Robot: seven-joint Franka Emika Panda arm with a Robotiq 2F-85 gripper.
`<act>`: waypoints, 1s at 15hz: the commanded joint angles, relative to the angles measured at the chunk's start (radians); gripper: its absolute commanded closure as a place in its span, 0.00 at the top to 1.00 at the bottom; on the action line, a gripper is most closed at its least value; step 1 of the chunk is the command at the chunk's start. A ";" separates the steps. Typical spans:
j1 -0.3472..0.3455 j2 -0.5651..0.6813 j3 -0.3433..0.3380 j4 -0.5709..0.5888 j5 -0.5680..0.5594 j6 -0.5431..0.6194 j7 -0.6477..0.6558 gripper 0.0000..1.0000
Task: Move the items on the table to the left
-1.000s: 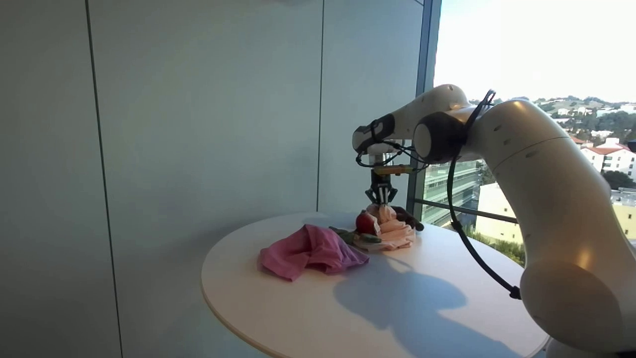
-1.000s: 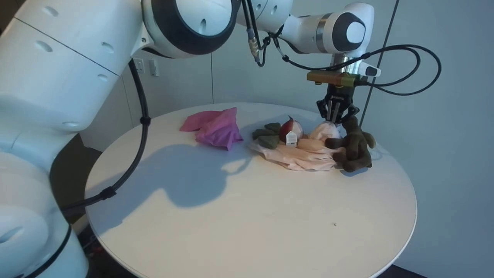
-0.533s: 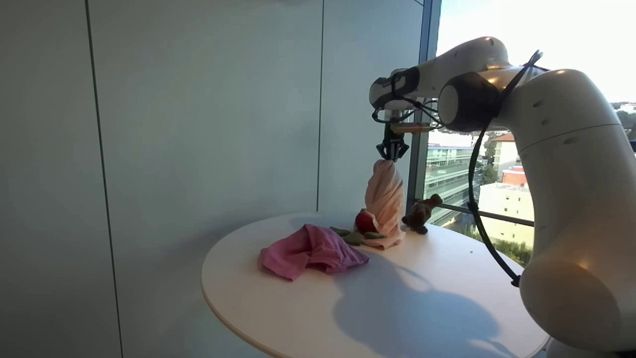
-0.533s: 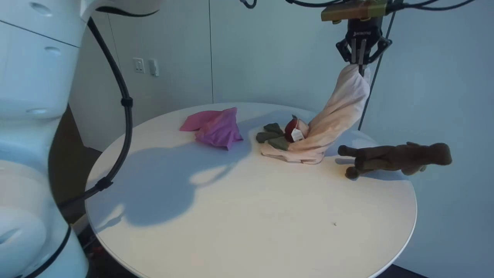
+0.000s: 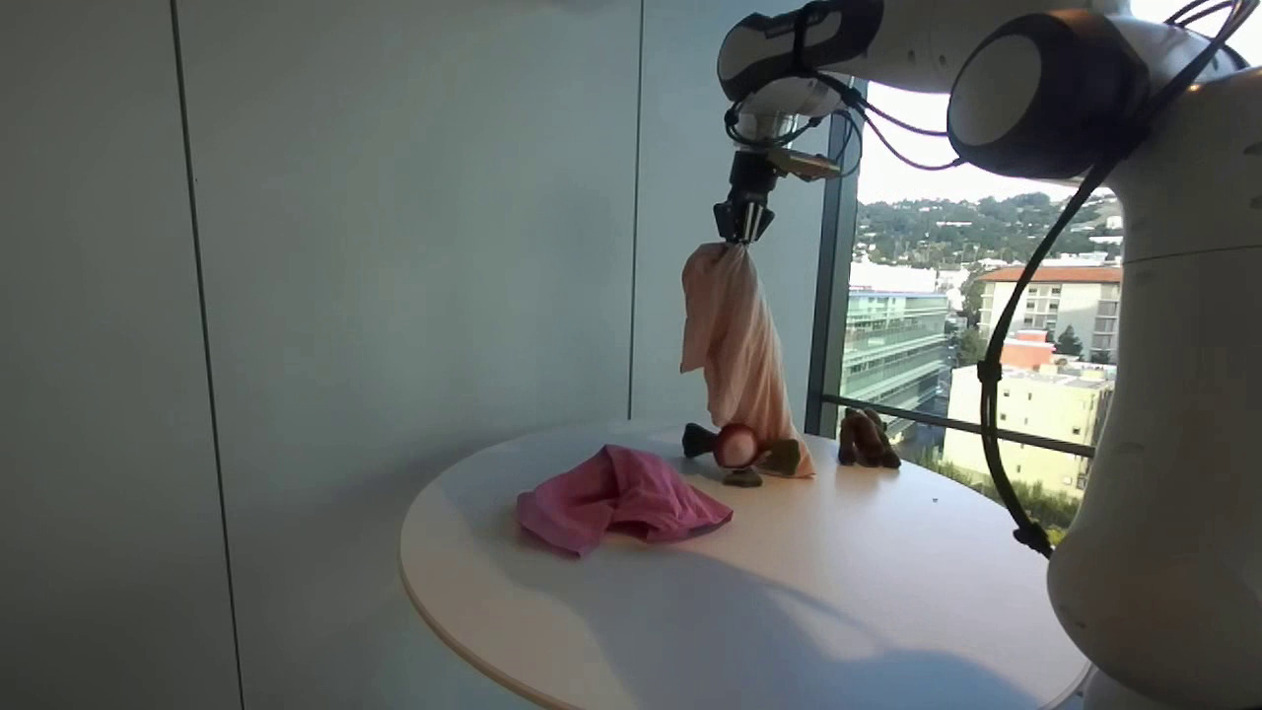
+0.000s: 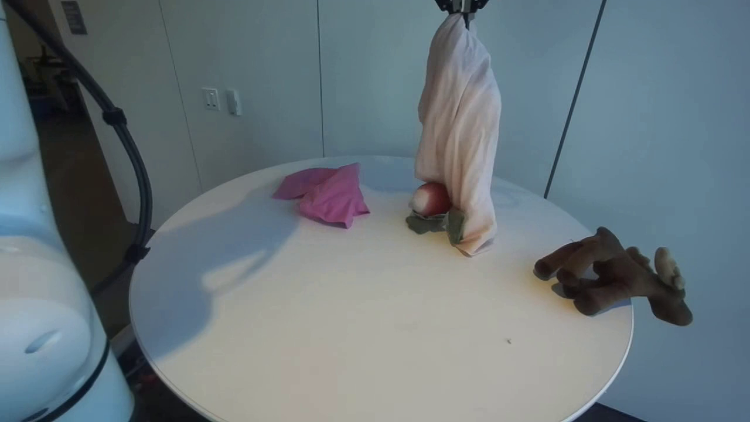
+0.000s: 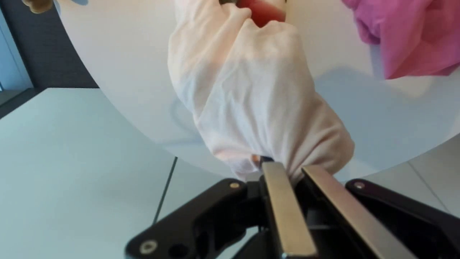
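My gripper (image 5: 744, 240) is shut on a peach cloth (image 5: 735, 335) and holds it high. The cloth hangs down, its lower end at the table. In the wrist view the fingertips (image 7: 291, 171) pinch the bunched cloth (image 7: 248, 86). A red and white round toy with green leaves (image 6: 432, 199) lies on the table against the cloth's lower end. A brown plush toy (image 6: 615, 269) lies at the table's edge, partly overhanging it; it also shows in an exterior view (image 5: 868, 441). A pink cloth (image 5: 616, 503) lies crumpled on the table, also in the wrist view (image 7: 420, 36).
The round white table (image 6: 375, 328) stands close to a pale panelled wall (image 5: 414, 247). A window (image 5: 986, 247) is beside it. A tiny dark speck (image 6: 508, 340) lies on the tabletop. The arm's shadow falls across the table.
My gripper has risen with the peach cloth, stretching it upward, and lately moved left in both exterior views. The brown toy has tumbled away to the table's edge. The red toy has turned.
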 commanded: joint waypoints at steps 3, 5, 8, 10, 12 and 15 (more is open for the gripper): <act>0.092 -0.075 0.094 -0.113 0.039 -0.054 -0.112 0.05; 0.111 -0.052 0.114 -0.120 0.043 -0.082 -0.177 0.05; 0.151 -0.018 0.109 -0.113 0.066 -0.139 -0.289 0.05; 0.174 -0.022 0.123 -0.130 0.058 -0.179 -0.353 0.05; 0.207 -0.046 0.140 -0.144 0.043 -0.230 -0.406 0.05; 0.248 -0.051 0.159 -0.127 0.036 -0.303 -0.501 0.05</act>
